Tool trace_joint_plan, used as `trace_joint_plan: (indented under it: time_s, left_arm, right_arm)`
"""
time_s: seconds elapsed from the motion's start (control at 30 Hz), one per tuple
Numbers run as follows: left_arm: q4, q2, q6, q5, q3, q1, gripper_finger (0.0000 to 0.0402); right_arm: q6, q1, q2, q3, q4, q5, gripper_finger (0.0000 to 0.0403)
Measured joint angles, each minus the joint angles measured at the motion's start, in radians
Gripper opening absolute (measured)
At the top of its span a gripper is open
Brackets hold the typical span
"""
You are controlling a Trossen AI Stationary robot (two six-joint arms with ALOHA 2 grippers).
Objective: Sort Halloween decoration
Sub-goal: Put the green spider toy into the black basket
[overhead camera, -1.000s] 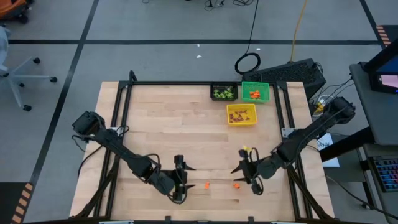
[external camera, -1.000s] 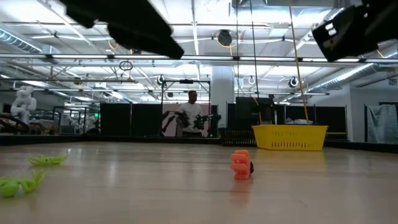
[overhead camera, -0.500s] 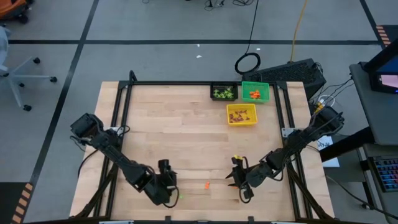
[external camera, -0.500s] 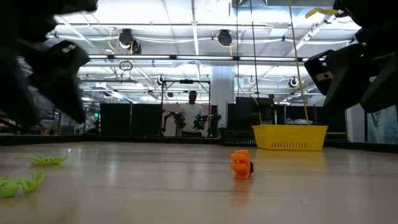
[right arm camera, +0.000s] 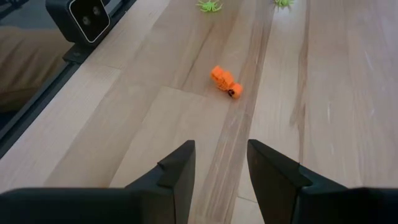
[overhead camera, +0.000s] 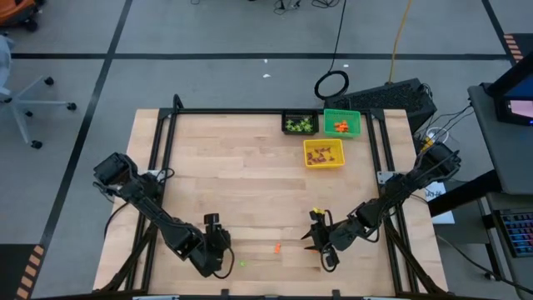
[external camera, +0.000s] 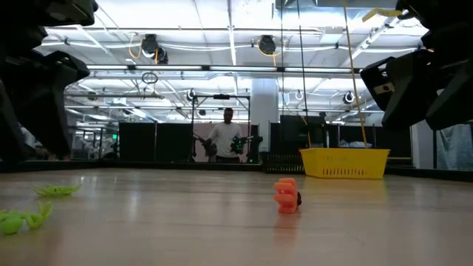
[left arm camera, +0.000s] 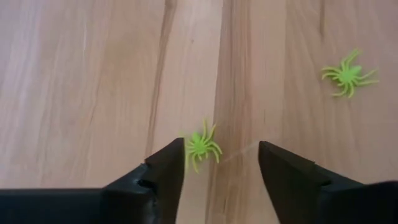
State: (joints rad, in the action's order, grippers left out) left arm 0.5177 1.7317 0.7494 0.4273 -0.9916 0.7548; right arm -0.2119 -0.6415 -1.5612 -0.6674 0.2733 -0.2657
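Two light-green spider trinkets lie flat on the wood: one (left arm camera: 200,146) between my left gripper's (left arm camera: 221,165) open fingertips, untouched, the other (left arm camera: 348,73) off to one side. From above, only one spider (overhead camera: 242,264) shows beside my left gripper (overhead camera: 225,257), near the table's front edge. An orange trinket (overhead camera: 276,247) lies between the two arms. My right gripper (overhead camera: 315,244) stands open to its right, aimed at the orange trinket (right arm camera: 225,82), with only bare wood between its fingers (right arm camera: 221,158).
At the far right of the table stand a black bin (overhead camera: 299,124) with green pieces, a green bin (overhead camera: 341,123) with orange pieces and a yellow bin (overhead camera: 323,153). A small camera (right arm camera: 87,18) sits at the near edge. A person (external camera: 228,137) stands far behind.
My left gripper has gone toward the table's left and near edge, sunk and tipped steeply downward over a green spider. My right gripper has come down and toward the orange trinket, then kept still.
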Motion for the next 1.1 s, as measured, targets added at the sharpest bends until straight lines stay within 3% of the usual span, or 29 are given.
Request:
trace_joint_plan:
  time_s: [0.17, 0.3, 0.83, 1.1]
  left_arm:
    - [-0.016, 0.032, 0.003, 0.017, 0.000, 0.000, 0.0161]
    - [-0.026, 0.090, 0.004, 0.030, 0.000, 0.000, 0.0150]
    - [-0.051, 0.101, 0.105, 0.071, -0.023, 0.005, 0.0218]
    - [-0.030, 0.101, 0.118, 0.067, -0.038, 0.038, 0.0224]
  right_arm:
    - [0.005, 0.000, 0.000, 0.000, 0.000, 0.000, 0.0132]
    - [0.010, 0.000, 0.000, 0.000, 0.001, 0.000, 0.0132]
    - [0.034, 0.000, 0.000, 0.000, 0.037, -0.003, 0.0132]
    - [0.034, 0.000, 0.000, 0.000, 0.036, -0.003, 0.0132]
